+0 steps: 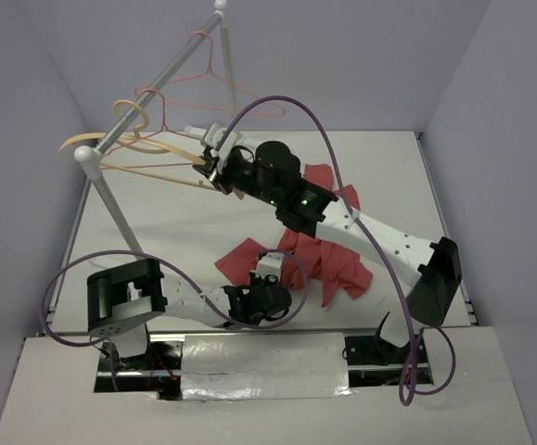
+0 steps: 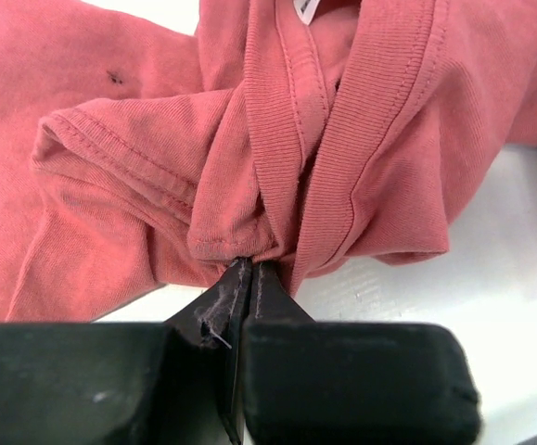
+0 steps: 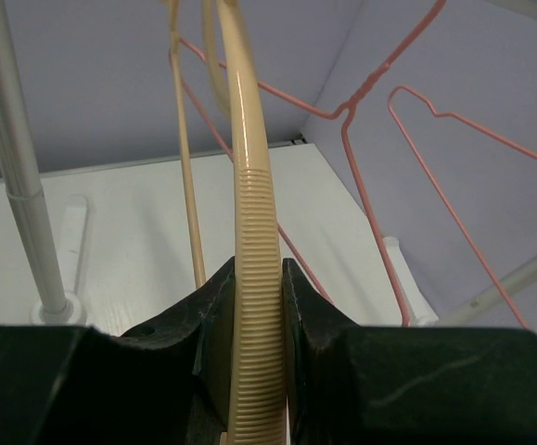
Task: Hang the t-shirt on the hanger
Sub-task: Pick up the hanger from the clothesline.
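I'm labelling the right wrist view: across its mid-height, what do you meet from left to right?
From the left: grey rack pole → hanger's thin lower bar → hanger's ribbed arm, clamped in the right gripper → pink wire hangers.

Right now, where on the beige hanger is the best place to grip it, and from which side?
Probably the ribbed stretch of the hanger, on its shoulder arm, coming from the outer end, away from the hook. The ridges should resist slipping, and that side keeps clear of the pink wire hangers. The right gripper is shut there.
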Controlling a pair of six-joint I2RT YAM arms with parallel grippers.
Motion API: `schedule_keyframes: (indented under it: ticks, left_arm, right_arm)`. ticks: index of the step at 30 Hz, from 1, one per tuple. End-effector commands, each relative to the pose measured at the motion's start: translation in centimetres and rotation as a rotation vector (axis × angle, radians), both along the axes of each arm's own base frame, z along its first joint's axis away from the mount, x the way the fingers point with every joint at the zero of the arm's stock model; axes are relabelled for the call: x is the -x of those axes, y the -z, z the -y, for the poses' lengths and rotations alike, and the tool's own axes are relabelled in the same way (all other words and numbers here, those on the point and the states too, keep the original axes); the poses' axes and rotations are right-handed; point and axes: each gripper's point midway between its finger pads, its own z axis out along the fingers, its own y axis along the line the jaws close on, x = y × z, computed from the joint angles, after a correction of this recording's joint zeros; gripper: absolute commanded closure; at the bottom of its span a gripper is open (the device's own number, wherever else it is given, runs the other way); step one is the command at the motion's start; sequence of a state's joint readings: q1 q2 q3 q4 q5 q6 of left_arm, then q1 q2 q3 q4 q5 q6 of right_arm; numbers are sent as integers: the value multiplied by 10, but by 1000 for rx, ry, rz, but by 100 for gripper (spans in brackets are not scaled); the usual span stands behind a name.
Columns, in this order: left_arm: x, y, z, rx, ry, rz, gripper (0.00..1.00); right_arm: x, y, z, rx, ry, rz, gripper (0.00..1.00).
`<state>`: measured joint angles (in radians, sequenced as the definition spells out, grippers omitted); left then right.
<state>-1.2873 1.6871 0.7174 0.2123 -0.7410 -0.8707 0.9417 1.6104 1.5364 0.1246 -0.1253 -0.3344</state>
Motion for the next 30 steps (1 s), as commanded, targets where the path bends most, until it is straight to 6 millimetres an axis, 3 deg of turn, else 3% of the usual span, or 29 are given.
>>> schedule_keyframes:
  ticks: [1,10,13,19,21,22,23,24,26,27,30]
  left_arm:
    - [18,6,-5,-67,60,-77,100]
    - [13,-37,9,-17,79,-39,100]
    - [12,-49,13,10,85,-31,100]
    - [7,-63,11,20,85,-37,100]
    - [2,-68,12,29,87,-50,100]
    - [-1,-73,14,36,84,-48,100]
    - [-3,-75,12,24,82,-48,100]
    - [-7,-80,10,25,73,-42,100]
    - [-13,-92,9,26,60,-23,100]
    - [-15,-100,5,33,50,-18,100]
    - [-19,-119,1,76,56,-7,100]
  right_arm:
    - [11,-48,31,-76,42,68,100]
    - [23,-27,54,-7,62,22,100]
    - [25,-5,62,52,76,-21,100]
    - [27,14,89,62,148,-57,100]
    - [22,19,110,38,210,-94,100]
    - [22,32,118,54,230,-127,100]
    - [26,23,132,18,256,-126,100]
    - [25,38,143,6,284,-165,100]
    - [30,27,172,-61,358,-155,100]
    - [29,39,181,-58,391,-184,100]
    - [22,45,217,-79,515,-243,100]
